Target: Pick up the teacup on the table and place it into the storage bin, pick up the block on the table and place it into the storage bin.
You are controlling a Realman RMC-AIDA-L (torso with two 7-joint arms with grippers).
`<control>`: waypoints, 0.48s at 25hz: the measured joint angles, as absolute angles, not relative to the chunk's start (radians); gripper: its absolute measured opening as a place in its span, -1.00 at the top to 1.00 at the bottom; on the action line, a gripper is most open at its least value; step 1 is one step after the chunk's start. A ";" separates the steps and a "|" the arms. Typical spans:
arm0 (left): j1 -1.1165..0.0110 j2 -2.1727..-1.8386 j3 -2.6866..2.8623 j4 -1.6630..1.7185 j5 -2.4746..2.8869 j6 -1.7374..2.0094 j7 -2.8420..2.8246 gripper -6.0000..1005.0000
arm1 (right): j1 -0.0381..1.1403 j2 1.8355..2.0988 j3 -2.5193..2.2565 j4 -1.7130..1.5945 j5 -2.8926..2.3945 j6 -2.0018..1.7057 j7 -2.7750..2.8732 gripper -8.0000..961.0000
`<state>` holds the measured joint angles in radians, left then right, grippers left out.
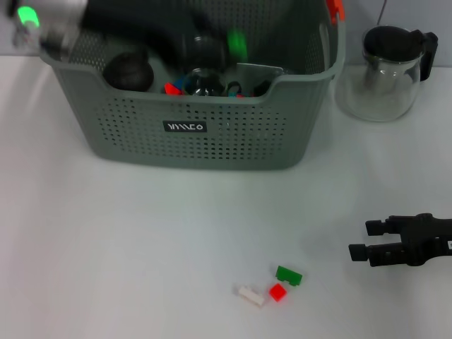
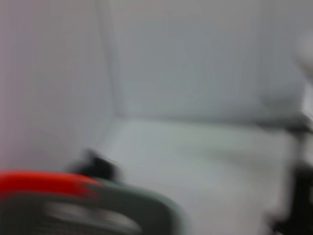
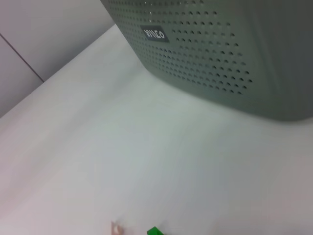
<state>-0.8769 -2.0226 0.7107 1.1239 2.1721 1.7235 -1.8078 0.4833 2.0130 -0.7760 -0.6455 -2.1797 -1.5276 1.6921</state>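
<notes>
No teacup is seen on the table; blocks remain outside the storage bin. The right gripper is held open, empty; the left gripper's fingers cannot be judged.

Open table around blocks; storage bin blocks behind.

A glass teapot with a black lid stands upright on the white counter, well beyond the right hand and apart from it. A pale wall rises behind the counter's far edge. The teapot's handle points away toward the counter's right side.
</notes>
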 joint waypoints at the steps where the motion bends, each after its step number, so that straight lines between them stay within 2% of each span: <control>1: -0.885 -2.006 0.703 1.118 2.153 1.687 -1.843 0.17 | 0.485 2.013 -0.776 -0.646 -2.180 -1.527 1.692 -0.90; 4: -0.917 -1.983 0.710 1.106 2.140 1.528 -1.937 0.17 | 0.491 2.012 -0.777 -0.646 -2.180 -1.528 1.692 -0.90; 10: -0.956 -1.987 0.813 1.078 2.166 1.277 -2.028 0.16 | 0.498 2.009 -0.782 -0.646 -2.180 -1.530 1.692 -0.90; 12: -0.959 -1.990 0.834 1.083 2.171 1.249 -2.047 0.01 | 0.498 2.008 -0.783 -0.647 -2.180 -1.532 1.692 -0.90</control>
